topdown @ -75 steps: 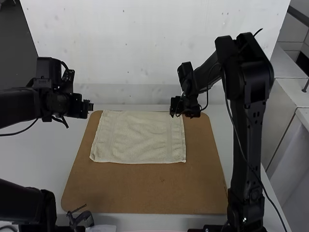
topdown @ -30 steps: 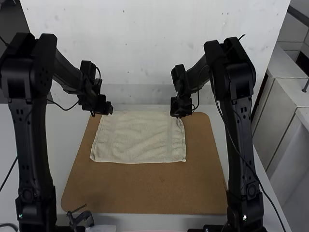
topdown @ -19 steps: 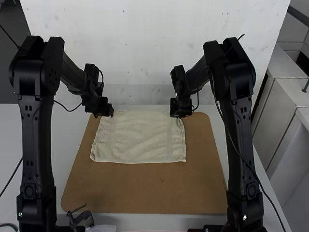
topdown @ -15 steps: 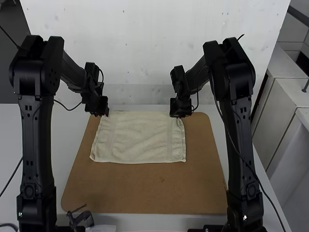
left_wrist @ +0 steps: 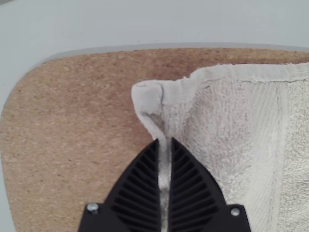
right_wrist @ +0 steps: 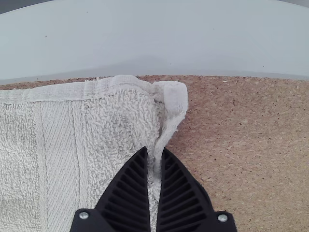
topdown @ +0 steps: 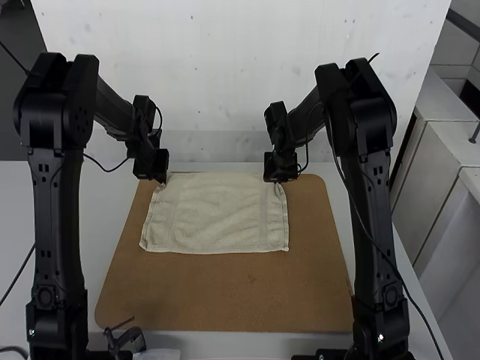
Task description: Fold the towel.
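As towel lies, spread, long axis L-R

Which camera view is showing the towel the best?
The high view: nearly the whole towel appears there. The left wrist view shows one corner, its edge in the left gripper; the right wrist view, another corner, its edge in the right gripper.
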Controlling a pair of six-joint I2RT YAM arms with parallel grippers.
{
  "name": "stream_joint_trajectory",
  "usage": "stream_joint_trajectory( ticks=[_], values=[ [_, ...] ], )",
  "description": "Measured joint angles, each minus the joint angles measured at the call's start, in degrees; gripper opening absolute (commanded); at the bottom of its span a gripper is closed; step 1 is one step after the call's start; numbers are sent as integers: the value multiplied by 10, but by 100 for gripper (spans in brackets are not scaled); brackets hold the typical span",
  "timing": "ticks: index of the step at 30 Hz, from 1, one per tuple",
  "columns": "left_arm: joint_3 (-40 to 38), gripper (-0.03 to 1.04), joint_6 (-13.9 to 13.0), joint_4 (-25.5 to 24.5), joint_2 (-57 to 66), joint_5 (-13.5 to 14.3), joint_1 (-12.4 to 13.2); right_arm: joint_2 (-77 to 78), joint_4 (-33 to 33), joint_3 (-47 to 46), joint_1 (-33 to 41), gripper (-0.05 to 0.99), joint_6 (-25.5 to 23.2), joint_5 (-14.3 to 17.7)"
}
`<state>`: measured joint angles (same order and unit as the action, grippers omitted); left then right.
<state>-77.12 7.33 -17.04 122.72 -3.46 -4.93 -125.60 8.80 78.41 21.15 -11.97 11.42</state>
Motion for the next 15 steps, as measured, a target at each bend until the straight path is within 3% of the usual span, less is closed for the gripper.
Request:
stream_joint_trajectory(
  ticks=[15],
  values=[
    [0, 2, 33, -3, -98, -17, -12, 9, -23, 0, -3, 2, 6, -1]
  ],
)
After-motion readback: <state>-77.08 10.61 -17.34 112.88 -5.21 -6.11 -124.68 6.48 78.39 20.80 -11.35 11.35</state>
